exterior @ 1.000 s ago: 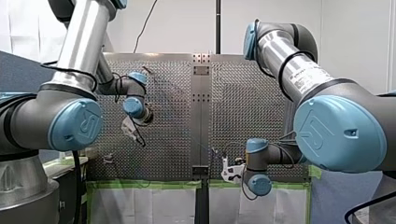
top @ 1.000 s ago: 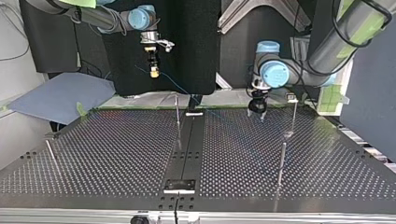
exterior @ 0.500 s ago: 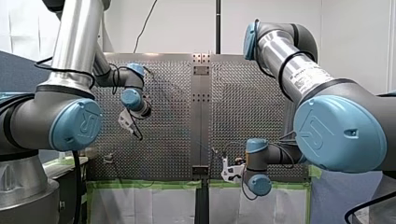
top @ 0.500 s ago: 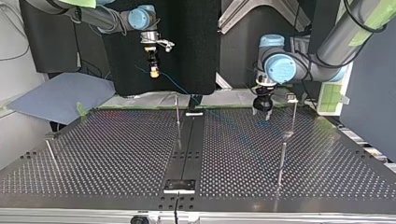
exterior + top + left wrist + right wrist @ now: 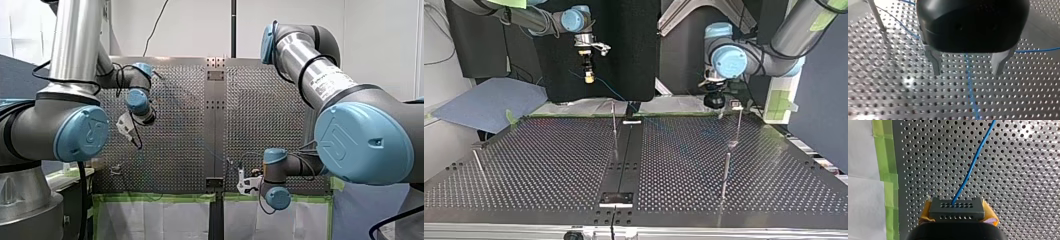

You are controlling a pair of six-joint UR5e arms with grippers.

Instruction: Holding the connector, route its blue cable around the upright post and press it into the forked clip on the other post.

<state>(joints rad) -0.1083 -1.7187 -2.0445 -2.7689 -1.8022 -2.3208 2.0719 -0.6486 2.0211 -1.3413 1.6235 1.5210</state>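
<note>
My right gripper [image 5: 957, 217] is shut on a dark grey connector [image 5: 957, 207], with yellow pads [image 5: 991, 216] on both its sides. The blue cable [image 5: 973, 162] leaves the connector and runs ahead over the perforated plate. In the top view this gripper [image 5: 588, 76] hangs high at the back left, and the cable [image 5: 611, 92] slopes down toward a thin upright post [image 5: 614, 125]. My left gripper [image 5: 967, 72] is open, black with metal fingers, and the cable [image 5: 970, 87] passes below the gap. It [image 5: 714, 100] hovers beside the post with the forked clip [image 5: 737, 106].
A further post [image 5: 725, 175] stands nearer the camera at the top view's right, and a leaning one [image 5: 478, 162] at its left. A black rail [image 5: 624, 160] runs down the table's middle. Green tape [image 5: 885, 157] edges the plate.
My left gripper has risen and moved toward the top view's right, closer to the clip post; it stays open. My right arm holds still with the connector.
</note>
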